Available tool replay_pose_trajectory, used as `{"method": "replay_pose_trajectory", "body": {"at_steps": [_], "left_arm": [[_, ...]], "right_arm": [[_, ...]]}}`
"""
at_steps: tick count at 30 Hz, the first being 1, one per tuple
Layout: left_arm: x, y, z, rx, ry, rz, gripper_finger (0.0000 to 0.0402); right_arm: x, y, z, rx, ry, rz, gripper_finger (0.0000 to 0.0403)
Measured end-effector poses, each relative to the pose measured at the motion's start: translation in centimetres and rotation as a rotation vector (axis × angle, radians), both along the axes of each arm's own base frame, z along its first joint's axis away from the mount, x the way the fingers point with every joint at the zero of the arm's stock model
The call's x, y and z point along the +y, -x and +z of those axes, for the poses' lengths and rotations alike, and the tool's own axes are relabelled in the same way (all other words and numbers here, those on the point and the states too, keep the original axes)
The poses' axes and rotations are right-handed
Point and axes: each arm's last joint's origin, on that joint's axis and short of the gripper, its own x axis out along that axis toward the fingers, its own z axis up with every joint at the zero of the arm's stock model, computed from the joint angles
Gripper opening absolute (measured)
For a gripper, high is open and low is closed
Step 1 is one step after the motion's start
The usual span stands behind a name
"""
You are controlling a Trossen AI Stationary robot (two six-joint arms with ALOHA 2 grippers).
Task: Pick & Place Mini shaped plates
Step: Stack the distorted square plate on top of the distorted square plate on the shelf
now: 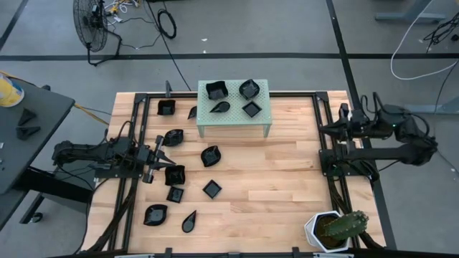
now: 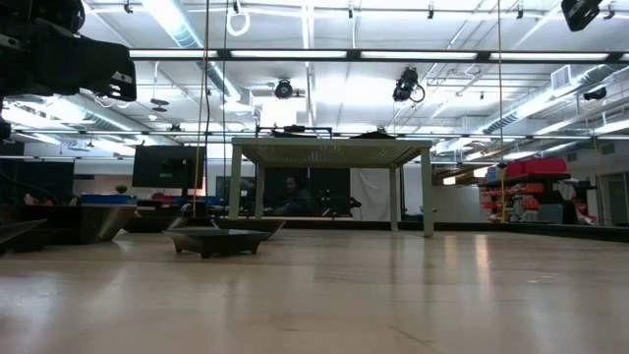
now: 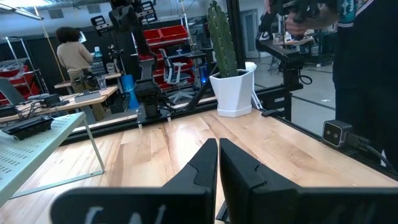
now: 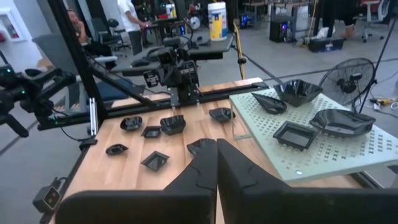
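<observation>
The high view shows four mini shaped plates [image 1: 233, 99] on the pale green perforated stand [image 1: 262, 122] at upper centre, more scattered lower left. There the left gripper [image 1: 162, 155] hovers, fingers pressed together, empty. The right gripper [image 4: 216, 163] is likewise closed on nothing; its wrist view shows this.

Four plates [image 4: 298, 134] on stand [image 4: 348, 158]; jaws seemingly closed.

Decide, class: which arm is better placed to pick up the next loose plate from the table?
Left. The left gripper sits among the loose plates, beside a wavy plate; the right gripper waits at the far edge.
</observation>
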Motion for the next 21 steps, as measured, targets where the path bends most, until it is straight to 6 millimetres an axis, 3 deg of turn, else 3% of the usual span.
{"method": "replay_pose_trajectory", "body": {"at_steps": [9,21], "left_arm": [[0.0,0.0,0.0,0.000,0.000,0.000,0.0023],[0.0,0.0,0.0,0.000,0.000,0.000,0.0023]], "right_arm": [[0.2,1.8,-0.3,-0.054,-0.005,0.036,0.0005],[0.2,2.0,-0.7,-0.014,0.009,0.113,0.0006]]}}
